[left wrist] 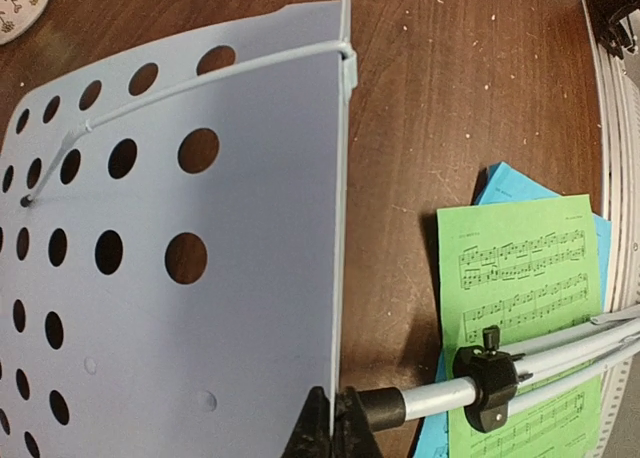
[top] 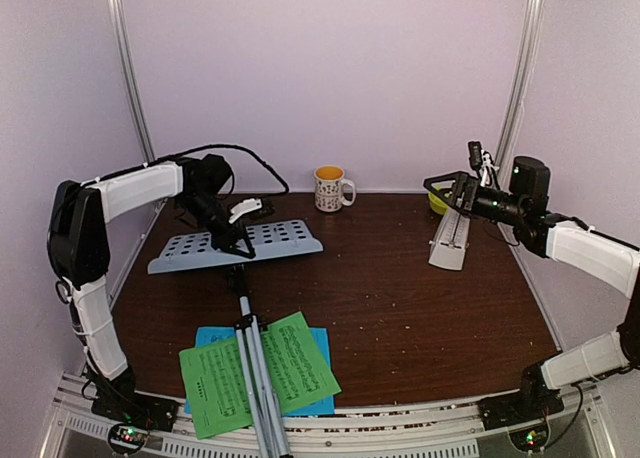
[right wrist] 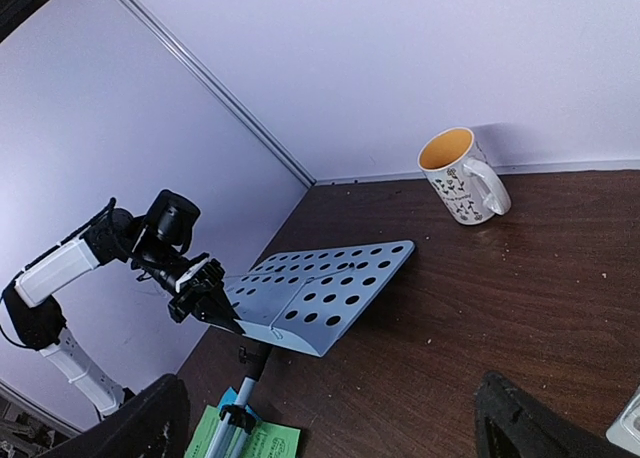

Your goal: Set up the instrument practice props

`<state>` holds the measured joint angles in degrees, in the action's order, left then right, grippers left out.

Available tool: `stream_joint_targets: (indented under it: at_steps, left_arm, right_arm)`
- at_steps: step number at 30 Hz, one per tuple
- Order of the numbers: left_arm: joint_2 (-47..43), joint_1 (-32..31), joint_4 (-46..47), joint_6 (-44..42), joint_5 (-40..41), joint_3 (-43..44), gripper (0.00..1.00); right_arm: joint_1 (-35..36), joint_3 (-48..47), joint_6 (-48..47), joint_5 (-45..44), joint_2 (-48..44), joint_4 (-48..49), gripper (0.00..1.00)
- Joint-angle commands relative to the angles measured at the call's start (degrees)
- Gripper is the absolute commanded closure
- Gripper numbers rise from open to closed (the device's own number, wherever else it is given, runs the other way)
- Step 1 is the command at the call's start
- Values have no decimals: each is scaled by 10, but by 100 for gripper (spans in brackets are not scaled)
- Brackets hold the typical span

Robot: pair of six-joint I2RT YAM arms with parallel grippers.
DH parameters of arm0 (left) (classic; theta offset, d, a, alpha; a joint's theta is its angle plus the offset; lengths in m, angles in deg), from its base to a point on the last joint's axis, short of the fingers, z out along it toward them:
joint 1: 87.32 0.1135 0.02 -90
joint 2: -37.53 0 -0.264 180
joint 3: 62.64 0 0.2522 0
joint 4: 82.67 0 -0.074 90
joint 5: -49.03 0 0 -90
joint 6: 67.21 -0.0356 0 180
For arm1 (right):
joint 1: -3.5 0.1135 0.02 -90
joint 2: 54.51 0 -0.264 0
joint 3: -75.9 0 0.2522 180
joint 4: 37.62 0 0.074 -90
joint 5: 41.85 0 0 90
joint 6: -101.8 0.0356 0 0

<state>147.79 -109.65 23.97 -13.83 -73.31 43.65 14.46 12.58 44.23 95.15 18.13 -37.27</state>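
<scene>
The white perforated music stand [top: 270, 240] lies tipped over on the dark table, its silver tripod legs [top: 258, 388] running toward the near edge across the green sheet [top: 290, 363] and the blue sheet [top: 212, 335] under it. My left gripper [top: 236, 242] is shut on the lower lip of the stand's tray [left wrist: 180, 278], its fingertips [left wrist: 322, 430] pinching the thin edge beside the pole [left wrist: 440, 398]. The white metronome [top: 449, 240] stands at the back right. My right gripper [top: 447, 192] hovers open above and behind it, holding nothing.
A patterned mug [top: 331, 188] with an orange inside stands at the back centre, also in the right wrist view as the mug [right wrist: 458, 173]. A lime-green bowl [top: 436, 204] sits under my right gripper. Walls close in the left, back and right sides.
</scene>
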Motion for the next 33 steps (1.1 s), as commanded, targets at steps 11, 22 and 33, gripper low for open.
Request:
stream_joint_targets:
  at_steps: [11, 22, 33]
  left_arm:
    - [-190, -112, -34, 31, 164, 188, 100]
    - [-263, -251, 50, -47, 300, 246, 100]
    - [-321, -358, 184, -173, 326, 212, 100]
  right_arm:
    - [3, 33, 47, -2, -39, 93, 0]
    - [18, 61, 88, 8, -18, 180, 0]
    - [129, 35, 97, 15, 2, 212, 4]
